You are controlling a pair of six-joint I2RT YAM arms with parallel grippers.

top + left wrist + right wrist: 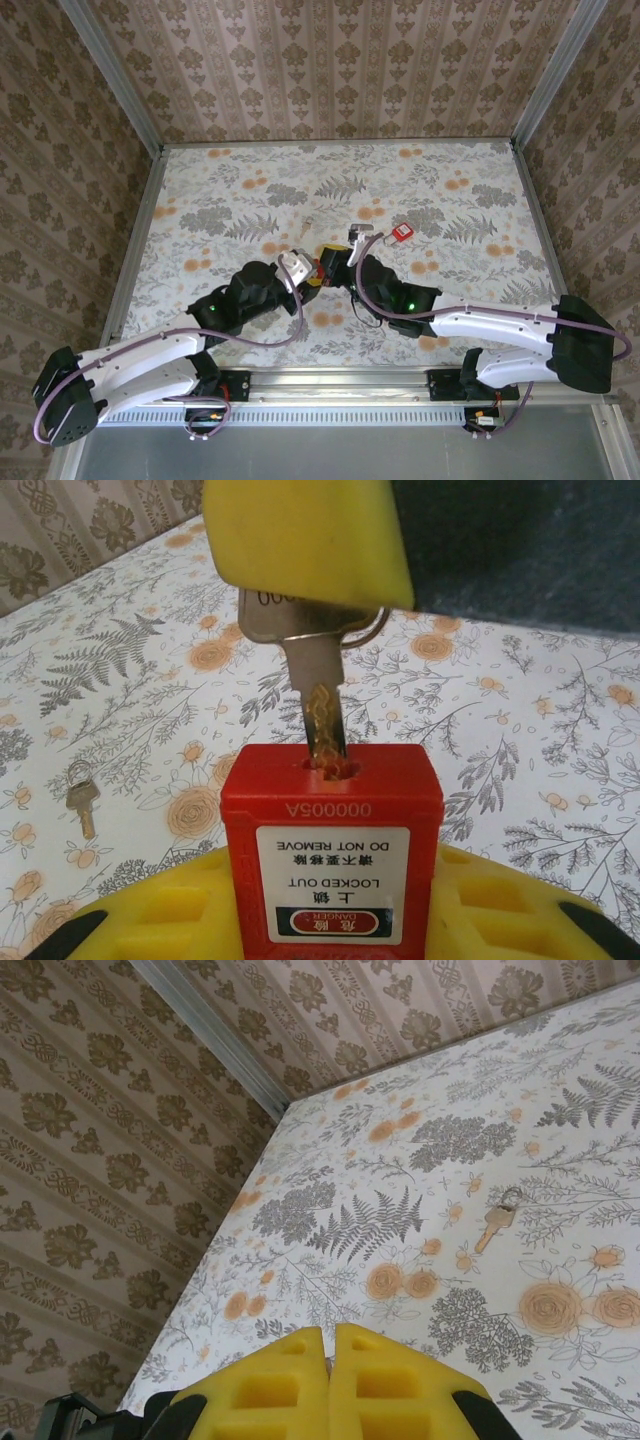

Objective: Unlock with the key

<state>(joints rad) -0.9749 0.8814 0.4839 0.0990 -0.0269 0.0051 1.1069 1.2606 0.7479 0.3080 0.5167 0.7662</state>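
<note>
The left gripper (pixel 335 885) clamps its yellow fingers (pixel 160 910) on either side of a red padlock (pixel 332 820), holding it on its side above the table, keyhole end facing the right gripper. The padlock's white label (read upside down from the wrist camera) says "DO NOT REMOVE" and "LOCKED OUT" above a line of Chinese characters and a red oval marked "DANGER"; the number "000005A" is moulded into the red body just above the label. A silver key (pixel 322 695) sits with its blade sunk in the keyhole, and its head, stamped with zeros that are partly hidden, is pinched under a yellow pad (pixel 300 530) of the right gripper (pixel 330 1370), whose two fingers are pressed together on it with no more than a thin seam between them. From above, the two arms meet nose to nose near the middle of the floral-patterned table (pixel 200 200). A spare key (pixel 80 800) with a small ring lies flat on the cloth just beyond them, and a second padlock (pixel 403 232), also red, lies farther right, apart from both grippers. Damask-print walls (pixel 330 70) close in the table on three sides.
</note>
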